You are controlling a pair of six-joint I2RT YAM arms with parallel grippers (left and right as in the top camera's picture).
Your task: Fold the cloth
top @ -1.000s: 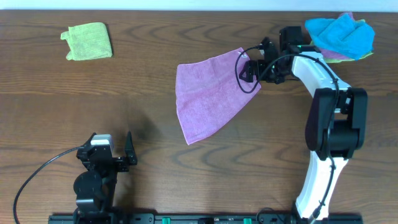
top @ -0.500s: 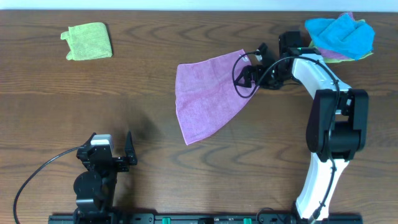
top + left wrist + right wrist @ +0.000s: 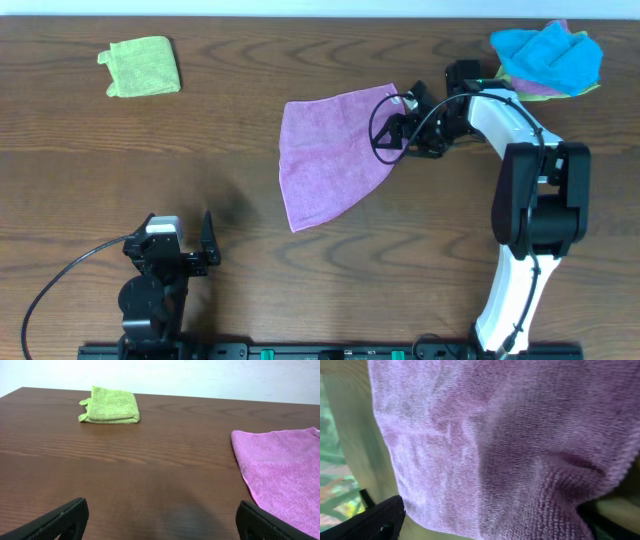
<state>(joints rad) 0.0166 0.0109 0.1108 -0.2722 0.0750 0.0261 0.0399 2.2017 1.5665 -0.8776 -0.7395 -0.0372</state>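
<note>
I work over a dark wood-grain table (image 3: pixel 330 290); a plain white wall (image 3: pixel 210 375) runs along the frame's top, evenly lit.

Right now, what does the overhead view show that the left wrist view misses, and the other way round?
Only overhead: the right gripper open at the mauve cloth's right corner, and the blue cloth heaped in the far right corner. Only left wrist: a low side look at the lime-green cloth that shows its folded layers, and a pale wall behind. Both: the mauve cloth, the lime-green cloth and the brown wooden table.
</note>
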